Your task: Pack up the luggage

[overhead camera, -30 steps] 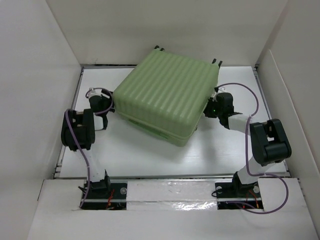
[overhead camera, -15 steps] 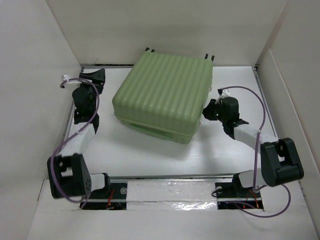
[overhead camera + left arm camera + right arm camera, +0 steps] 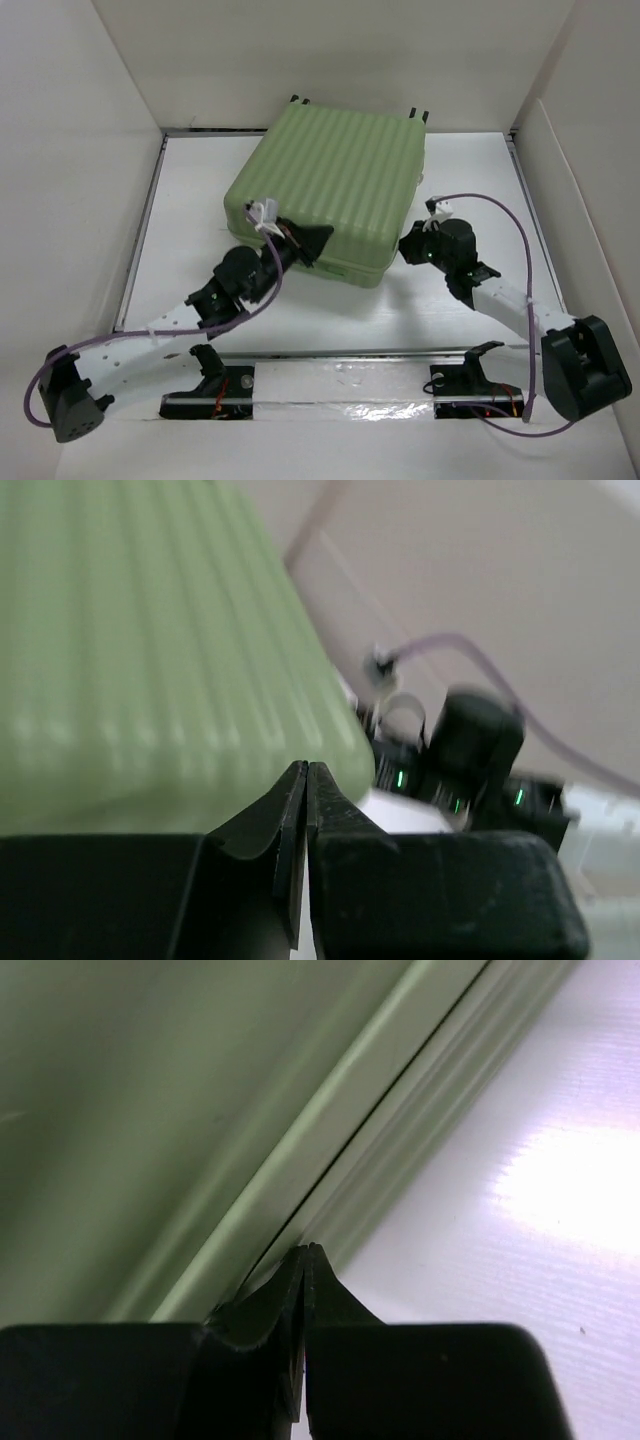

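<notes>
Case (image 3: 335,180) lies flat and closed toward the back of the counter (image 3: 190,200), wheels (image 3: 300,99) at the far edge, same spot as half a second back. The new bit is the left arm (image 3: 235,282). It was parked out along the left wall (image 3: 70,180), and now it's swung up and across, with its jaws poking at the case's near-left edge. Right arm (image 3: 500,295) has shifted a touch nearer too, jaws at the near-right corner.

Both sets of jaws are clenched flat on nothing. In the right wrist view the tips sit right at the seam (image 3: 380,1110) between the two halves. Looks to me like they're setting up to work the lid open, so actual packing hasn't started.

Can't make out any latch or zip. Clenched tips on a smooth ribbed shell could easily just shove the case around. The side walls box things in, and the right arm's purple cable (image 3: 505,205) loops close by.
</notes>
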Controlling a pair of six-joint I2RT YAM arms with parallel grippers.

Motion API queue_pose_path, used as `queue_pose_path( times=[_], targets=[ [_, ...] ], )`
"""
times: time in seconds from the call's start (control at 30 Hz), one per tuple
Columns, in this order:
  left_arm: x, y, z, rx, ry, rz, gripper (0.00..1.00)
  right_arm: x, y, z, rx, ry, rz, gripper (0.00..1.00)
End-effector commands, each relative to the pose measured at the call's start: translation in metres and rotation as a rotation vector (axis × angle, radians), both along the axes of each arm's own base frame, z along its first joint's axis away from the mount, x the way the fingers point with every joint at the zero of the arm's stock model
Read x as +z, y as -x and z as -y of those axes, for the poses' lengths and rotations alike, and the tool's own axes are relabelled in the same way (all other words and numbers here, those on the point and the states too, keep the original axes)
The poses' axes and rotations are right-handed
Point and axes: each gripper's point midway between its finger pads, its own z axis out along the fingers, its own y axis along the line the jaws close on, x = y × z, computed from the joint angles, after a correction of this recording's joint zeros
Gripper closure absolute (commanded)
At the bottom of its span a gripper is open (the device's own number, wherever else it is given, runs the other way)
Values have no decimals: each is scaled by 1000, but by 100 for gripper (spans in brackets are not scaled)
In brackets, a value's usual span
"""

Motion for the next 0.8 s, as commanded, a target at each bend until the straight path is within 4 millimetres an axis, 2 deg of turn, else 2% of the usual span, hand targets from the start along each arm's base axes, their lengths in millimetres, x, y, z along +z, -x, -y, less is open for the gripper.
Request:
queue_pose_path(
  times=[0.0, 0.03, 0.07, 0.1, 0.13, 0.17, 0.2, 0.27, 0.3, 0.33, 0.37, 0.43, 0.47, 0.5, 0.57, 0.6, 0.67, 0.7, 0.77],
  targets=[
    [-18, 43, -7, 17, -102, 24, 100, 31, 5, -7, 8, 10, 85, 91],
    [-40, 48, -12, 44, -129, -24, 100, 23, 9, 1, -18, 32, 66, 87],
    [-51, 59, -14, 28, -128, -55, 100, 22, 15, 9, -45, 45, 60, 80],
    [-67, 78, -5, -36, -128, -103, 100, 19, 16, 16, -79, 60, 61, 77],
    [-92, 85, -7, -37, -156, -143, 100, 15, 21, 19, -82, 60, 55, 74],
    [-103, 92, -6, -47, -158, -172, 100, 4, 28, 25, -90, 66, 37, 72],
    [-116, 98, -6, -53, -171, -200, 100, 8, 35, 24, -70, 51, 53, 70],
    [-143, 104, -3, -54, -186, -255, 100, 4, 46, 24, -47, 38, 63, 71],
    [-148, 105, 0, -61, -197, -264, 100, -1, 49, 23, -34, 37, 64, 71],
    [-150, 106, 3, -68, -203, -268, 100, 4, 51, 21, -16, 22, 107, 71],
    [-158, 105, 7, -68, -247, -264, 91, 4, 51, 20, 0, 15, 137, 72],
    [-148, 101, 17, -74, -244, -244, 81, 13, 54, 14, 61, -13, 196, 70],
    [-153, 96, 21, -69, -283, -233, 77, 16, 53, 14, 69, -15, 211, 68],
    [-149, 93, 25, -76, -277, -224, 71, 23, 55, 8, 117, -24, 229, 62],
    [-151, 90, 36, -117, -295, -221, 70, 25, 53, 8, 142, 2, 264, 59],
    [-146, 80, 36, -106, -280, -205, 70, 31, 46, 12, 113, 9, 305, 57],
    [-153, 78, 44, -163, -289, -209, 70, 28, 41, 15, 111, 29, 330, 55],
    [-153, 69, 41, -148, -278, -212, 70, 36, 39, 14, 122, 21, 376, 52],
    [-155, 70, 46, -178, -289, -211, 71, 40, 39, 10, 160, 26, 425, 50]
  ],
)
